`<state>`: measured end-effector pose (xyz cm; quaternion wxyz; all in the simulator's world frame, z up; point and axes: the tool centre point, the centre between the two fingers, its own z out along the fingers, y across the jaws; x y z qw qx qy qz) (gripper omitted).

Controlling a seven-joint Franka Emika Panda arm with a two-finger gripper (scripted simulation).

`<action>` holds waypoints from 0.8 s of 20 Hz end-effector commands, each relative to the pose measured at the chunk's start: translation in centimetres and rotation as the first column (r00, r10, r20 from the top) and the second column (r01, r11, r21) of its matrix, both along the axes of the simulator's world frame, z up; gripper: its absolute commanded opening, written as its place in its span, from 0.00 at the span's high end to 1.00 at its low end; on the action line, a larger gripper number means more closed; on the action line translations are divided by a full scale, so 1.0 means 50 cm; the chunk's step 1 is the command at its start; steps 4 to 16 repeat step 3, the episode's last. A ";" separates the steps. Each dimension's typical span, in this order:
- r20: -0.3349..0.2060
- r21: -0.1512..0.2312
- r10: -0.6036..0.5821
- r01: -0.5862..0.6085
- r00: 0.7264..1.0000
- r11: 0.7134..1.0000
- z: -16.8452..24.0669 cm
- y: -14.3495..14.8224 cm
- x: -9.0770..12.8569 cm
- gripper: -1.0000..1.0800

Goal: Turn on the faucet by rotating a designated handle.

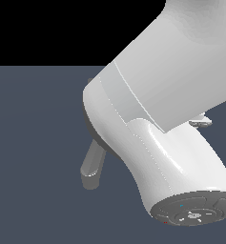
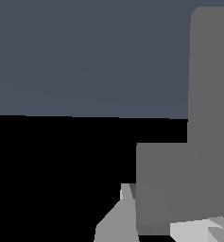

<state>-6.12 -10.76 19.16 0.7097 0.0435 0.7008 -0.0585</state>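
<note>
1 Panda arm, white, fills most of the exterior view. 1 faucet, matte grey: only the spout shows, below the arm toward the exterior view's left. Handle hidden. Gripper: grey faucet surface between its fingertips; grip cannot be told

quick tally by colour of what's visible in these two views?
White: 1, the robot arm, which fills most of the exterior view.
Grey: 1, the faucet, with only its spout showing past the arm in the exterior view and flat grey faces close up in the wrist view.
Light grey: 2, the fingers in the wrist view.
Total: 4.
</note>
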 end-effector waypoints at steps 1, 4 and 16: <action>-0.014 0.000 0.019 -0.019 1.000 1.000 -0.024 0.008 0.002 1.00; -0.014 -0.001 0.019 -0.019 1.000 1.000 -0.030 0.007 0.002 1.00; -0.014 -0.001 0.019 -0.019 1.000 1.000 -0.030 0.007 0.002 1.00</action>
